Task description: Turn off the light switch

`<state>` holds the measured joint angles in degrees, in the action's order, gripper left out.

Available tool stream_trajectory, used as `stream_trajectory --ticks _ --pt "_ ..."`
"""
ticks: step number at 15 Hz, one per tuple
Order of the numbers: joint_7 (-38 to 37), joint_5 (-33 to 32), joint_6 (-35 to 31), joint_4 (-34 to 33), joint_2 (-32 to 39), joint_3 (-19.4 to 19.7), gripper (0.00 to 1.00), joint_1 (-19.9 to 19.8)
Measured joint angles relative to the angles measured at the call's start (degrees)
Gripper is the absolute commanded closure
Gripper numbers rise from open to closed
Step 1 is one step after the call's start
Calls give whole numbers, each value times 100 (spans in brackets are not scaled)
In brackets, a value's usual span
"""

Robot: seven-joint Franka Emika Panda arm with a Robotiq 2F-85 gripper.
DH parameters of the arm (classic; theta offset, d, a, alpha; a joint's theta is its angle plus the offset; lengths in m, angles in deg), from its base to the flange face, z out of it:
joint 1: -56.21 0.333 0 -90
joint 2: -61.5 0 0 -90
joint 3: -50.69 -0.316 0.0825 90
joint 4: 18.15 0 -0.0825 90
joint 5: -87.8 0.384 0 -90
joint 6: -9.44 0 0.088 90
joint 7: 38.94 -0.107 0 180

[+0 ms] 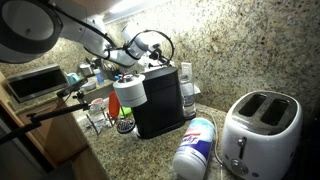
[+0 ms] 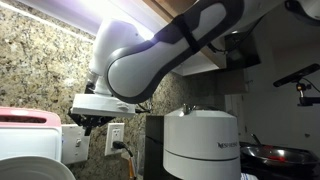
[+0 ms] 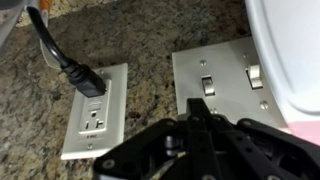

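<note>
Gripper (image 3: 197, 118), fingers pressed together, poised in front of switch plate (image 3: 225, 85) beside outlet (image 3: 97, 112). Best approach: centre tip on nearer toggle (image 3: 208, 85), flick steadily, stay clear of plug (image 3: 85, 78).

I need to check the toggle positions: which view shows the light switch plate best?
The wrist view: the switch plate faces the camera with both toggles clear. The exterior views show it poorly: at most a small white plate seen obliquely.

Glossy white arm (image 2: 150, 62) shells, dark band at a joint, matte black claw (image 3: 196, 112).
</note>
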<state>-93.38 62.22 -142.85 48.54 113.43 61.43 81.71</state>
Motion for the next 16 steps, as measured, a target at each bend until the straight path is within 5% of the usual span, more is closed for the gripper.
stream_trajectory --ticks 16 --pt "9 -35 122 -6 71 182 100 196"
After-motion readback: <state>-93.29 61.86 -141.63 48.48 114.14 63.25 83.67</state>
